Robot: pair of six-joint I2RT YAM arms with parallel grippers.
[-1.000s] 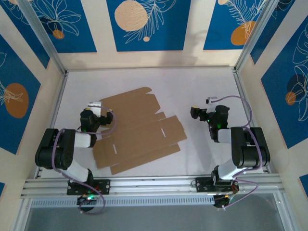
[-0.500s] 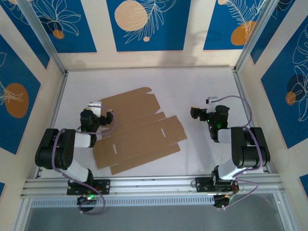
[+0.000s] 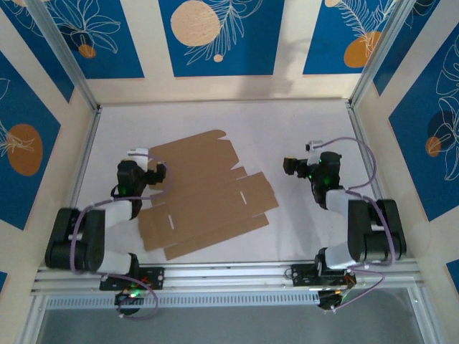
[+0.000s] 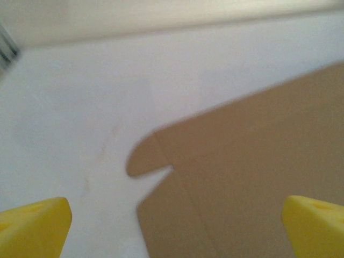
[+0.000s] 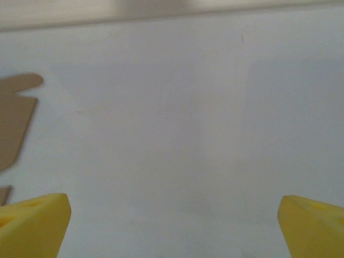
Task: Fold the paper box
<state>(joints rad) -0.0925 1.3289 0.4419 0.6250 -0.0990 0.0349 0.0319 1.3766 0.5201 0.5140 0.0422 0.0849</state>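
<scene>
On white surface (image 3: 301, 122), mid-frame: paper box (image 3: 208, 193) lying flat; left hand (image 3: 143, 159) open over its upper-left edge, right hand (image 3: 288, 166) open, apart rightward.

Paper box (image 3: 204, 193): brown die-cut cardboard sheet, unfolded, lying flat, skewed, on white table.

The left arm (image 3: 92, 228) and the right arm (image 3: 366, 231) are built alike: chunky, rounded black joint housings joined by smooth white links, each on a small black base (image 3: 323, 272). Thin lilac cables (image 3: 362, 152) run in loose loops along both arms, from the wrist down to the base. A small green light (image 3: 131, 293) glows just below the left one. The left hand (image 4: 173, 228) and right hand (image 5: 173, 226) both end in bright yellow, wedge-shaped fingertips (image 5: 312, 223) with faint round hollows in them.
</scene>
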